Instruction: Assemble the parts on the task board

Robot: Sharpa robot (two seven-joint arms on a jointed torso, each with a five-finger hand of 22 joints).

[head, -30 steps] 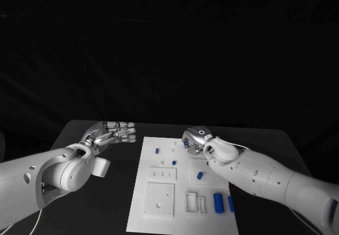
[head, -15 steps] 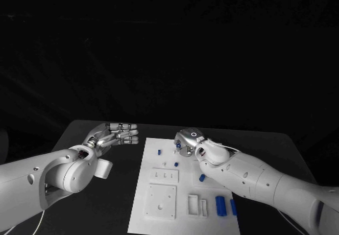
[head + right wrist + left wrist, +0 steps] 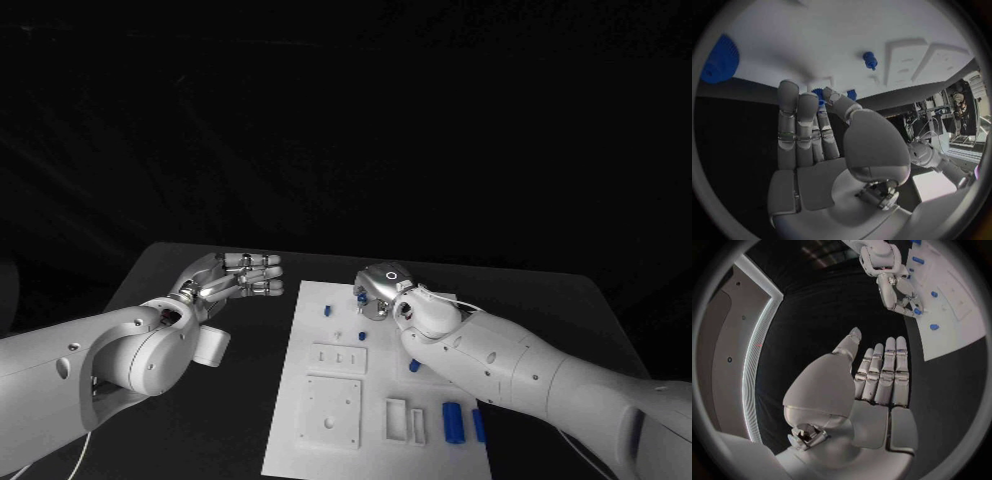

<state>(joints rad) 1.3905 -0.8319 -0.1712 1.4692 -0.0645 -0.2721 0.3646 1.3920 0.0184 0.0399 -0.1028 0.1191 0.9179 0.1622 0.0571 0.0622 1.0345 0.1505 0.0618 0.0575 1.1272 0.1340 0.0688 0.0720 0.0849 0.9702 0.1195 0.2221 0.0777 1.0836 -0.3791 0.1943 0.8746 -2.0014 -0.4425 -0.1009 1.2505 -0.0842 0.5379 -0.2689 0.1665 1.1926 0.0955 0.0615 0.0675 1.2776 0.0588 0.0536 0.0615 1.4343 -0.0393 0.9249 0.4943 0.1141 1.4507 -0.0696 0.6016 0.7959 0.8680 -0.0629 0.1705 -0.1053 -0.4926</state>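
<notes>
A: Where to look for the left hand [image 3: 231, 278]?

B: Just beside the far left corner of the task board [image 3: 375, 455], above the black table [image 3: 555, 295] and not over the white plate. Fingers straight and side by side, palm bare, nothing held. Not touching the board.

A: And the right hand [image 3: 382, 290]?

B: Over the far end of the task board, near its middle line. Fingers drawn together at the tips, pinching a small blue part [image 3: 361, 297] between thumb and finger. Hard to say whether this part touches the board surface or hangs just over it.

A: Other pieces on the board?

B: Yes. Near the far left of the board, two small blue pegs [image 3: 327, 311], a little apart from each other, close to the pinching fingers but apart from them. Around the middle of the board, another blue piece [image 3: 413, 365], right at the edge of the right forearm. At the near right corner of the board, two blue cylinders [image 3: 451, 420] lying side by side. On the near half, left of the cylinders, several white blocks [image 3: 330, 410]. In the right wrist view, also a large blue toothed wheel [image 3: 720, 59] on the board, well apart from the fingertips.
</notes>
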